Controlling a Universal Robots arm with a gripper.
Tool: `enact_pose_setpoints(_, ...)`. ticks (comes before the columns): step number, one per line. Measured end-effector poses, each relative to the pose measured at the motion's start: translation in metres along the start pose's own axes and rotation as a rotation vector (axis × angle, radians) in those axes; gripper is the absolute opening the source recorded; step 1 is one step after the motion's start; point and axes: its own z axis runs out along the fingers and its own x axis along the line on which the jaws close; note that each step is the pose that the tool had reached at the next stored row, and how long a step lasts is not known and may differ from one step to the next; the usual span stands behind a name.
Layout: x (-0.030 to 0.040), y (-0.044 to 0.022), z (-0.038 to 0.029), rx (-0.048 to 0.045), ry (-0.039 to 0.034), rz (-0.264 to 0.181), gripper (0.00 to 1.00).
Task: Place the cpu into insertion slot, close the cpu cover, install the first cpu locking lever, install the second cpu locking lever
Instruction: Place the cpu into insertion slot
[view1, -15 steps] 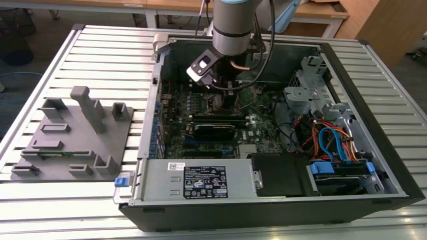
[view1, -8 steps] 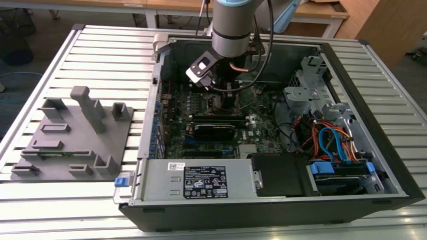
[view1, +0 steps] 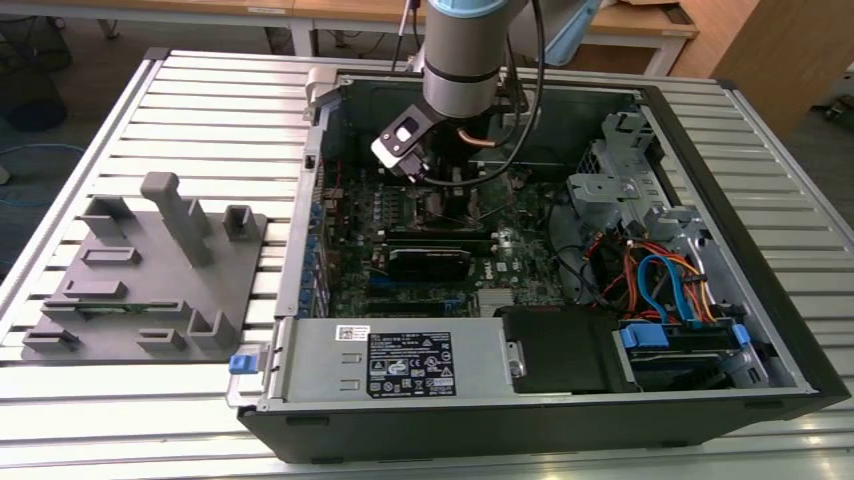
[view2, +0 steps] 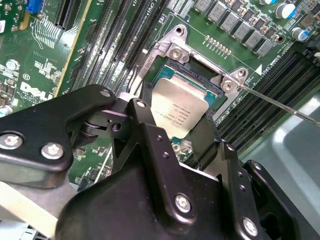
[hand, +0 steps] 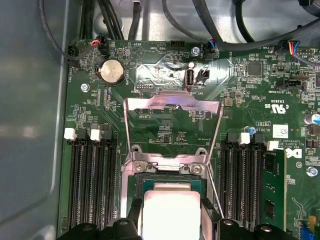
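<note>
Silver-grey cpu (view2: 182, 112), clamped in your hand (view2: 171, 119) at chip-width grip, sits at the insertion slot (view2: 199, 68), 12 o'clock from the black block (view1: 427, 262) in the exterior view, cpu cover (hand: 172, 103) open: placement step, likely demanding square seating before release.

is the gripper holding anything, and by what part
The cpu, pinched by two opposite side edges in the gripper, at the insertion slot, with the cpu cover flipped open.
</note>
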Motion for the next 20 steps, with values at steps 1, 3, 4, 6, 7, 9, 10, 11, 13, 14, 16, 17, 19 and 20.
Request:
enact_pose_setpoints(1,0.0004,0.0000,0.0004,0.0000,0.0000,0.000,0.54)
enact_pose_setpoints(3,0.0015,0.0000,0.0011,0.0000,0.0002,0.000,0.54)
enact_pose_setpoints(4,0.0021,0.0000,0.0014,-0.0001,0.0002,0.000,0.54)
enact_pose_setpoints(6,0.0028,0.0000,0.0023,-0.0002,0.0004,0.000,0.54)
enact_pose_setpoints(7,0.0030,0.0000,0.0027,-0.0002,0.0003,0.000,0.54)
enact_pose_setpoints(9,0.0033,-0.0002,0.0040,0.0000,0.0002,0.000,0.54)
enact_pose_setpoints(10,0.0034,-0.0003,0.0046,0.0000,0.0002,0.000,0.54)
enact_pose_setpoints(11,0.0035,-0.0005,0.0052,0.0000,0.0003,0.000,0.54)
enact_pose_setpoints(13,0.0038,-0.0008,0.0061,0.0001,0.0001,0.000,0.54)
enact_pose_setpoints(14,0.0039,-0.0009,0.0064,0.0003,-0.0002,0.000,0.54)
enact_pose_setpoints(16,0.0041,-0.0009,0.0068,0.0004,-0.0004,0.000,0.54)
enact_pose_setpoints(17,0.0041,-0.0009,0.0069,0.0003,-0.0003,0.002,0.54)
enact_pose_setpoints(19,0.0042,-0.0009,0.0071,0.0000,-0.0003,0.009,0.54)
enact_pose_setpoints(20,0.0042,-0.0009,0.0072,-0.0001,-0.0004,0.011,0.54)
